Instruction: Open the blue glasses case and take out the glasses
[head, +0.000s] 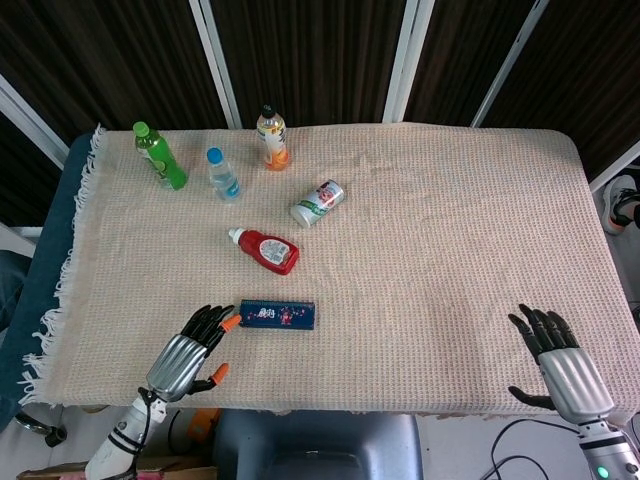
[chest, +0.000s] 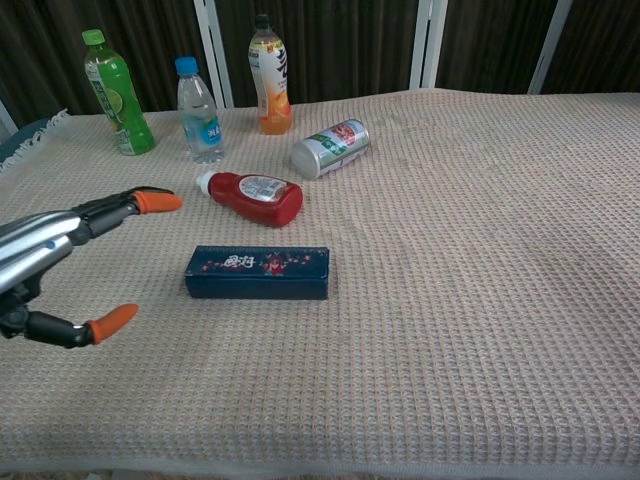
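Near the front edge of the table, a little left of centre, I see the blue glasses case (head: 277, 314) lying flat on the cream cloth (head: 450, 230), lid closed, its long side running across. My left hand (head: 187, 357) sits just to the left of it, fingers apart and stretched toward the case's left end, holding nothing; from the chest camera its orange fingertips (chest: 157, 202) are close to the case but not touching. My right hand (head: 560, 366) rests well away at the table's front right corner, fingers spread and empty; the chest camera does not show it.

Just behind the case lies a red ketchup bottle (head: 267, 249) on its side, white cap pointing left. Further back and slightly right, a silver can (head: 318, 203) with a green and red label lies tipped over. Along the far left stand three bottles: a green one (head: 161, 157) nearest the fringed edge, a small clear water bottle (head: 223, 174) with a blue cap beside it, and an orange drink bottle (head: 272, 138) with a black cap behind the can
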